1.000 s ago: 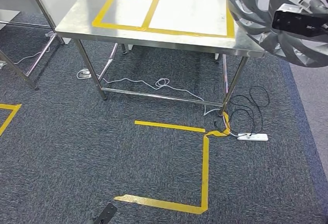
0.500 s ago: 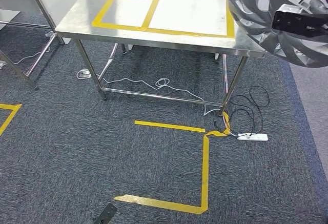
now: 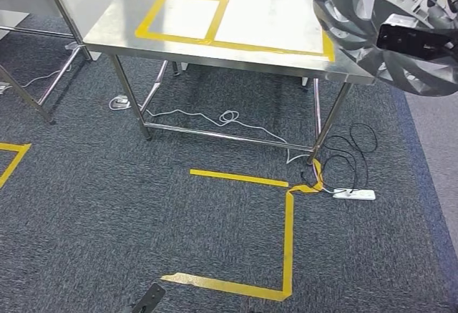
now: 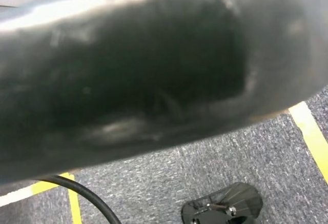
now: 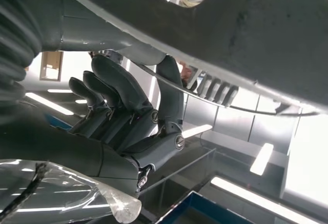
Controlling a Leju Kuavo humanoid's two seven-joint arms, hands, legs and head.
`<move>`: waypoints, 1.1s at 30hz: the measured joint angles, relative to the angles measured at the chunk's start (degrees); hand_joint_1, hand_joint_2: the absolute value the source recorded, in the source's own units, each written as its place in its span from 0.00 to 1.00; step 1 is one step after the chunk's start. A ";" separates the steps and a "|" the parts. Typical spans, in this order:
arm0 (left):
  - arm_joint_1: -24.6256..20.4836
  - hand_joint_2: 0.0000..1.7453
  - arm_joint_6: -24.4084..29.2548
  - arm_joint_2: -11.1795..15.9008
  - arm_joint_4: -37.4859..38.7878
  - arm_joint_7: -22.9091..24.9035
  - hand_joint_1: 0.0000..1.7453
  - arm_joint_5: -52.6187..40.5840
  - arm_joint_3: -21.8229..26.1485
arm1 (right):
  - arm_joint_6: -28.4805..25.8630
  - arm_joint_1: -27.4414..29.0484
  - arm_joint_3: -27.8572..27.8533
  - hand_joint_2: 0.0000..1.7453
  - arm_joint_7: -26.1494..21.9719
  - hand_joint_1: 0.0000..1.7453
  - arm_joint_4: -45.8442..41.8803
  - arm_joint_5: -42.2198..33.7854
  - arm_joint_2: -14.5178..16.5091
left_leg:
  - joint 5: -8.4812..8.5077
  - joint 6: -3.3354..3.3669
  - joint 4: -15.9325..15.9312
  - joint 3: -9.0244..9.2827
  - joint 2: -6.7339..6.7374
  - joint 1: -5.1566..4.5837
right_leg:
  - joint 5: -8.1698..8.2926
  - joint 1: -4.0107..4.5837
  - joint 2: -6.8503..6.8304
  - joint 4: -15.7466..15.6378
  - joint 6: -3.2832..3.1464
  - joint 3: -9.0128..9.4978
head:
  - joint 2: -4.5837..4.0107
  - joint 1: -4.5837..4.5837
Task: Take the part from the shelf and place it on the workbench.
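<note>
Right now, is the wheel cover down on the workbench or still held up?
Held up. The wheel cover hangs past the workbench's right corner; the right hand presses its rim.

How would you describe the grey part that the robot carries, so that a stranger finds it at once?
Start at the steel workbench with yellow tape rectangles on top. Just past its right corner, a large round grey part hangs in the air above the carpet, held by the right hand. It alone has curved spokes like a wheel cover.

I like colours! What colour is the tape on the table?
Yellow tape on the steel workbench, clearest in the head view.
</note>
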 joint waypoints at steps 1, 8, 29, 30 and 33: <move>0.04 0.00 -0.05 -0.03 0.00 0.01 0.00 -0.01 0.01 | -0.05 0.39 0.00 1.00 0.01 1.00 -0.01 0.00 -0.03 | -0.25 -0.04 0.02 0.25 -0.03 -0.03 | 0.69 0.01 -0.02 0.39 -0.05 -0.38 | 0.00 0.00; 0.06 0.00 -0.02 -0.07 0.00 0.06 0.00 -0.19 0.02 | -0.46 0.94 -0.25 1.00 0.03 1.00 -0.36 0.24 -0.24 | -2.93 -2.11 0.90 1.76 0.17 -0.32 | 5.73 0.74 -0.73 -14.76 -1.77 7.66 | 0.00 -0.01; 0.58 0.00 0.61 0.03 -0.01 0.12 0.00 -0.38 0.22 | -0.41 4.77 -0.34 1.00 -0.25 1.00 -1.17 0.94 -0.87 | 1.38 0.15 -3.25 1.32 -2.68 0.20 | -2.46 0.31 0.74 -4.75 -0.62 9.57 | 0.00 -0.03; 0.82 0.00 0.61 -0.07 0.01 0.12 0.00 -0.38 0.24 | -0.40 5.57 -0.12 1.00 -0.26 1.00 -1.14 0.95 -0.88 | 0.85 0.13 -3.51 2.35 -2.83 0.22 | -4.01 0.36 0.71 -3.03 -0.64 8.16 | 0.00 -0.04; 1.38 0.00 0.60 -0.20 0.02 0.17 0.00 -0.36 0.30 | -0.38 6.72 0.11 1.00 -0.36 1.00 -1.10 0.95 -0.88 | -1.00 -0.24 -3.64 4.87 -3.21 0.23 | -2.60 0.33 0.52 -6.57 -0.38 6.15 | 0.00 -0.01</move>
